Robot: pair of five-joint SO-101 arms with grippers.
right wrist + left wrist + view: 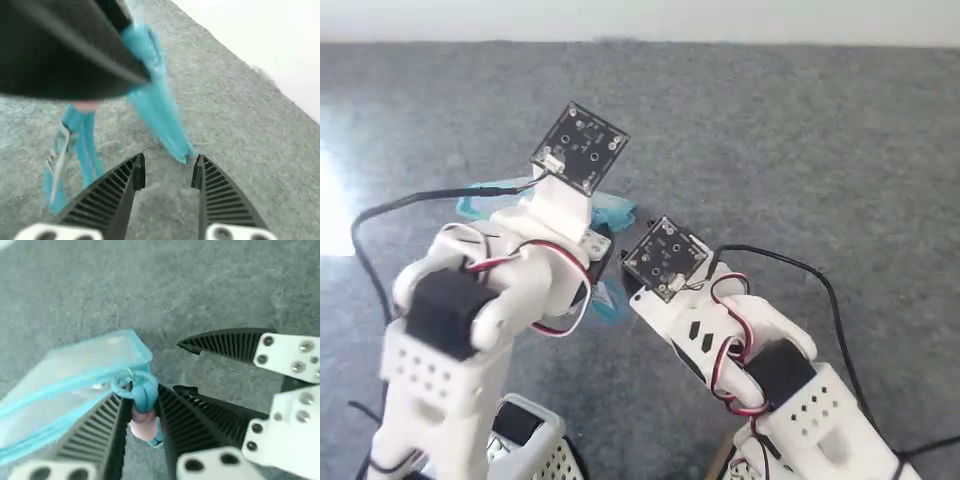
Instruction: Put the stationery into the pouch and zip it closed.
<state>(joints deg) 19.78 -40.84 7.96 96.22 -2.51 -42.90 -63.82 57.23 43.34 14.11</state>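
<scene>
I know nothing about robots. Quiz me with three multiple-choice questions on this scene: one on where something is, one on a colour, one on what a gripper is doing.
1. Where is the pouch?
A. in a person's hand
B. held at one corner by the left gripper
C. inside a box

2. What colour is the pouch?
A. red
B. yellow
C. turquoise

3. How is the right gripper?
A. open, holding nothing
B. shut on the pouch
C. shut on a pen

Answers:
1 B, the left wrist view shows the gripper clamped on the pouch's corner.
2 C, the pouch looks turquoise in every view.
3 A, its jaws stand apart over the grey table.
</scene>
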